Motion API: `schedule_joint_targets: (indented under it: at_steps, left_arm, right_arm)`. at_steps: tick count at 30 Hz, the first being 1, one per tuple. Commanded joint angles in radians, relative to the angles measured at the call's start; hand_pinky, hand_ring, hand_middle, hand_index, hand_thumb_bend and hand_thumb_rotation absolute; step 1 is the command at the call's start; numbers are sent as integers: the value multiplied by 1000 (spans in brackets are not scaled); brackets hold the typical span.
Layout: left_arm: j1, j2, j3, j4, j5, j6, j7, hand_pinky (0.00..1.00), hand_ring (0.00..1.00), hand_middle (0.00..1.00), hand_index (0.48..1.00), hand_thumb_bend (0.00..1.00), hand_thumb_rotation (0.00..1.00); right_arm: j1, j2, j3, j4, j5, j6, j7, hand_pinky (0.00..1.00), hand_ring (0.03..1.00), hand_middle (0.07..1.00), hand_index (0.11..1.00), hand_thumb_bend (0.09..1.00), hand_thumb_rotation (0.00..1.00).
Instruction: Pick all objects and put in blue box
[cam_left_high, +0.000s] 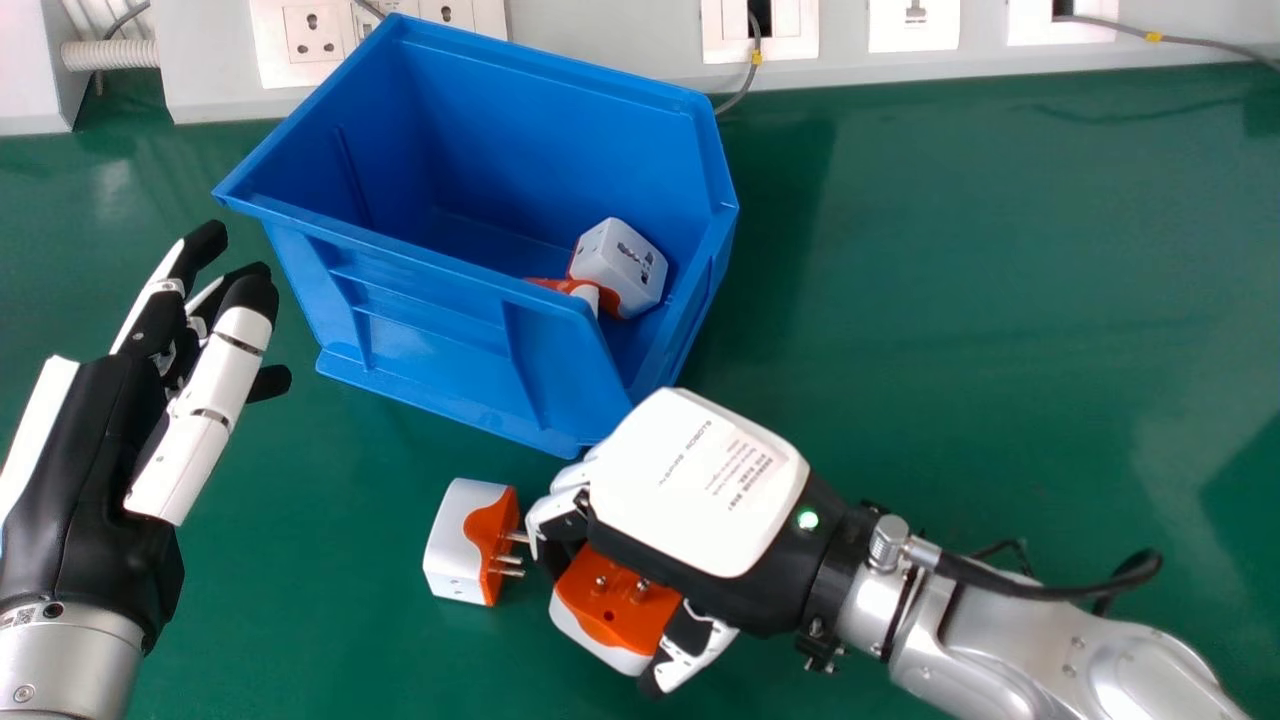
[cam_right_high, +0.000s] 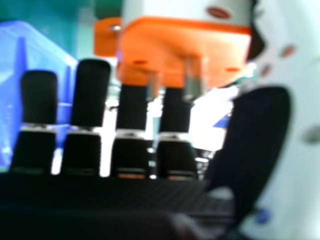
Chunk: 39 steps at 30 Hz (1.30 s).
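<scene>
Silver right forearm (cam_left_high: 1040, 645) | black cable (cam_left_high: 1030, 589) | white-backed right hand (cam_left_high: 695, 480) (green light (cam_left_high: 807, 519))

Bench (cam_left_high: 960, 250) was bright | shadow lay beside box (cam_left_high: 440, 335) | sheen paled near right edge | right hand view: white glare flared near plug (cam_right_high: 170, 47)

One adapter (cam_left_high: 612, 605) in the right hand (cam_left_high: 700, 485), a second adapter (cam_left_high: 462, 540) beside it on the green table (cam_left_high: 1000, 300)

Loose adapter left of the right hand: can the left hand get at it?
Probably yes: the left hand looks relaxed and empty, with nothing visible between it and the adapter, though the right hand beside the prongs might crowd it.
</scene>
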Motion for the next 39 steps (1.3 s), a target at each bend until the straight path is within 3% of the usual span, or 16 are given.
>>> schedule_joint_targets:
  at_steps: [1,9,22,39]
  left_arm:
    - [-12,16,9,-8,-1,-20,-2,788,885,904,945,433,752]
    - [-28,24,8,11,-1,-22,-3,787,884,903,945,432,751]
    - [-38,28,4,16,3,-20,2,785,883,902,944,433,746]
    - [-52,28,-2,38,7,-30,4,783,882,901,943,429,743]
  right_arm:
    - [7,5,-26,-41,29,-15,-6,353,420,515,471,501,0]
    - [58,-19,-63,-103,28,-20,5,351,423,518,470,500,0]
    - [200,-52,-196,-271,110,67,152,350,430,517,471,500,0]
    - [270,-111,-401,-379,99,101,131,347,433,522,460,498,0]
